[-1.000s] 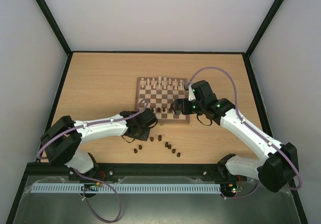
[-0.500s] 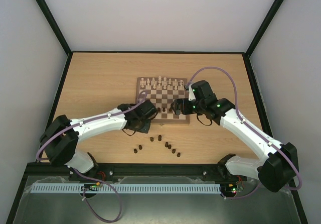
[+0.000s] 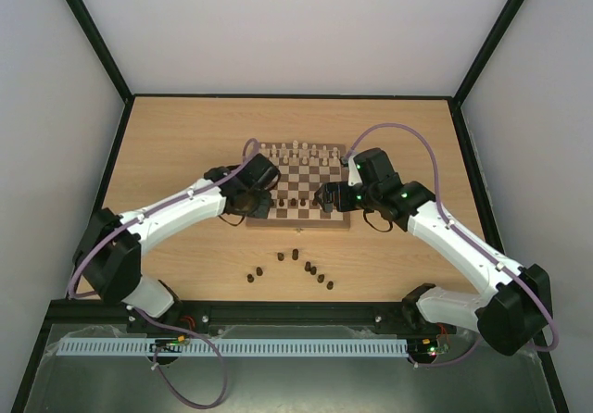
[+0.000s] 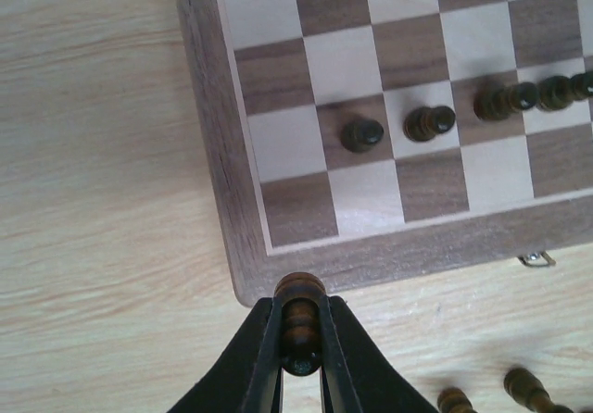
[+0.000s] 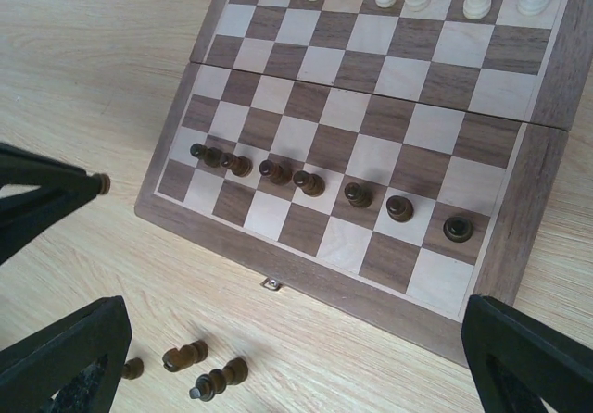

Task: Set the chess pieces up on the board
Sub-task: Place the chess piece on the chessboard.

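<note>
The left gripper (image 4: 301,319) is clamped tight on a single dark piece (image 4: 299,291), held just off the near left corner of the board (image 4: 206,107). The right gripper (image 5: 294,306) hangs spread wide, holding nothing, above the board's near right part. Seven standing dark pieces (image 5: 359,193) line the second row from near. Eight loose dark pieces (image 3: 313,270) lie on the tabletop (image 3: 176,154) nearer the arms. The pale pieces (image 3: 295,150) stand along the far rows, too small to count.
</note>
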Controlling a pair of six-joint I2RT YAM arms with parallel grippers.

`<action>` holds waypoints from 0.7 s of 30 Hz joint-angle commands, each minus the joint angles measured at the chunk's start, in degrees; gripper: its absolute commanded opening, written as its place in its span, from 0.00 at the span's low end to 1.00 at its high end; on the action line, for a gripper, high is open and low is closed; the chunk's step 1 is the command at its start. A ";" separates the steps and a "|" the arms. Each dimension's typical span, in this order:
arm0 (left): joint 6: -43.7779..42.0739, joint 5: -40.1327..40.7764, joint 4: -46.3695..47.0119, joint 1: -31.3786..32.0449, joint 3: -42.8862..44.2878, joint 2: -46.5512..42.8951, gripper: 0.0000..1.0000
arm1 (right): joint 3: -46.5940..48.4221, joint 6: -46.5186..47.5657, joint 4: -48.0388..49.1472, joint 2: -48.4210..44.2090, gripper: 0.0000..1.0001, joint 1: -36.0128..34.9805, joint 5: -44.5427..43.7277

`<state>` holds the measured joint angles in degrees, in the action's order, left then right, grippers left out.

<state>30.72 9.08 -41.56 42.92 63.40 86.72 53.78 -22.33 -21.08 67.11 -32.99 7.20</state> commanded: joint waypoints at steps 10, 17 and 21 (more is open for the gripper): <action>-4.43 0.91 -0.51 -3.08 7.83 9.74 0.06 | -0.79 0.09 0.04 -1.73 0.99 0.03 1.50; -5.39 0.83 0.64 -4.01 8.32 13.37 0.06 | -1.04 0.09 0.20 -1.79 0.99 0.03 2.00; -6.00 0.93 1.50 -4.20 8.16 13.84 0.06 | -0.67 0.12 0.26 -1.03 0.99 0.03 1.90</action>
<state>26.00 9.28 -40.49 39.18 70.57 100.29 53.69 -22.33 -21.02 66.48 -32.99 8.45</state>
